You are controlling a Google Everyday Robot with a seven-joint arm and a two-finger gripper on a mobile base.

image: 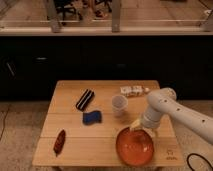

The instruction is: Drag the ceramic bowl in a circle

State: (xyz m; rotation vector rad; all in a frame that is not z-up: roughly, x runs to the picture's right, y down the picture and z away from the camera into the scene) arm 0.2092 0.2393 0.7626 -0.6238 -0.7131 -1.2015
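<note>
Gripper (141, 128), on the white arm (175, 112) reaching in from the right edge, is hanging with its pale fingers spread open at the upper rim of the wide, shallow, glossy orange ceramic bowl (135, 146); whether it is touching cannot be told. The bowl is sitting at the lower right of the light wooden slatted table (70, 125), just below the small white cup (119, 104). A blue sponge-like pad (92, 118) is lying left of the cup.

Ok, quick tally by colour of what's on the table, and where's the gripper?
Orange: 1, bowl
White: 2, cup, bottle
Blue: 1, sponge
Black: 1, striped bar
Dark red: 1, long piece
Total: 6
The gripper is at the bowl's far rim.
</note>
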